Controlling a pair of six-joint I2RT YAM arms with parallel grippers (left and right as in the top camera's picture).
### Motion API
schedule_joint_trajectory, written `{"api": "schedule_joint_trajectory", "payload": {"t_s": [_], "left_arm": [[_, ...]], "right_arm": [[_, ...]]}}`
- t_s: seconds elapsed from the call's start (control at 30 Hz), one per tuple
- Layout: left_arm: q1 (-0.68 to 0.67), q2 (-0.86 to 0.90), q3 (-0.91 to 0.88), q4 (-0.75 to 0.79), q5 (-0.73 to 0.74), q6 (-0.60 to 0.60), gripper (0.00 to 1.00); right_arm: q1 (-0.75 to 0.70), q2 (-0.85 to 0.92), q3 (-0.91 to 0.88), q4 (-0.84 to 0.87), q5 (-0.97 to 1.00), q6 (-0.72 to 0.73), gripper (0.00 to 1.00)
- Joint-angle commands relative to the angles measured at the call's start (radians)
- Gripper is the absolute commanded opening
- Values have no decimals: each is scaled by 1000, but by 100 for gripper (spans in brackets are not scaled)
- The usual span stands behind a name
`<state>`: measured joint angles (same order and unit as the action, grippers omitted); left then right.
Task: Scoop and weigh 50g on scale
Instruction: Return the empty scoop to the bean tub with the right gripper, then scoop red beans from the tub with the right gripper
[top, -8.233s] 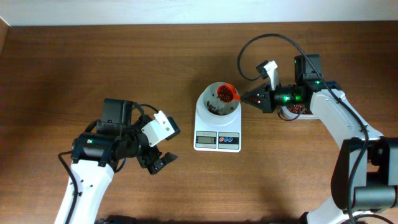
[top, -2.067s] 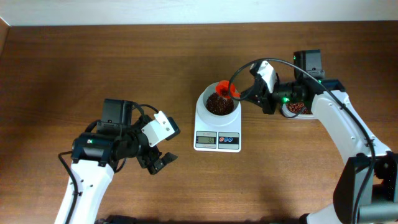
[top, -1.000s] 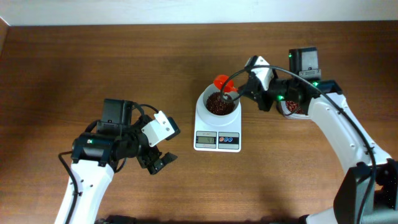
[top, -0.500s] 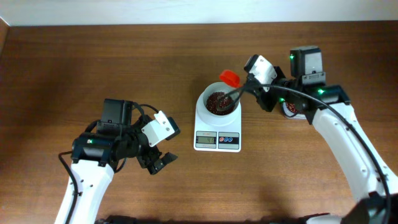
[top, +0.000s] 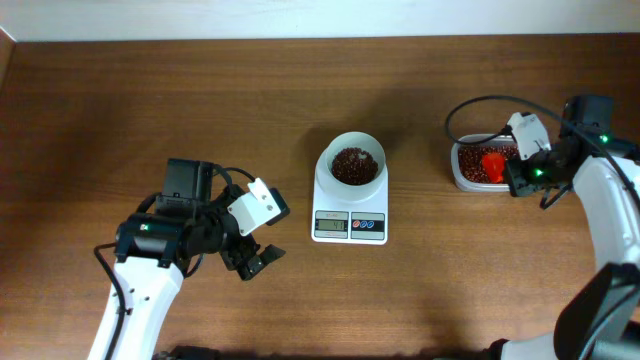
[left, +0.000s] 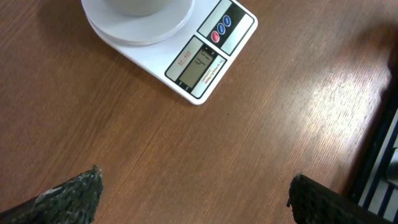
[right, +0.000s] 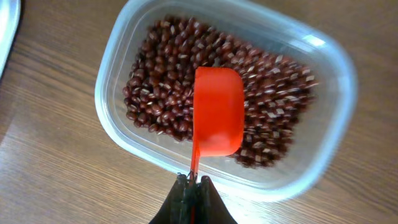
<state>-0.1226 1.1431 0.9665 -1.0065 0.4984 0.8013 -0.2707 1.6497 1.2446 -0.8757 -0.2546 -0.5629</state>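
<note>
Overhead: I see the scale (top: 349, 222) at the centre of the table (top: 200, 100), its bowl (top: 352, 137) holding beans (top: 352, 165). The left gripper (top: 258, 261) hovers over bare wood to the scale's left, well apart from it. The right gripper (top: 512, 176) is at the tub (top: 462, 178) on the right, with the red scoop (top: 493, 165) over the tub's contents.

Left wrist: both fingers (left: 68, 194) stand wide apart with nothing between them. The scale's display (left: 198, 65) lies ahead.

Right wrist: the fingers are clamped on the scoop's thin handle (right: 194, 158). The scoop sits above the beans, inside the tub.
</note>
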Motion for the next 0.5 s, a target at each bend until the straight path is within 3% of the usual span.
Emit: {"api": "schedule_joint_trajectory", "payload": {"t_s": [0.0, 0.27, 0.47], "left_arm": [[5, 0, -5, -1, 17, 16, 99], [5, 0, -5, -1, 17, 16, 99], [5, 0, -5, -1, 17, 16, 99]], "right_arm": [[0, 34, 0, -7, -129, 29, 4], [-62, 34, 0, -8, -213, 205, 4], [-231, 34, 0, -18, -476, 217, 4]]}}
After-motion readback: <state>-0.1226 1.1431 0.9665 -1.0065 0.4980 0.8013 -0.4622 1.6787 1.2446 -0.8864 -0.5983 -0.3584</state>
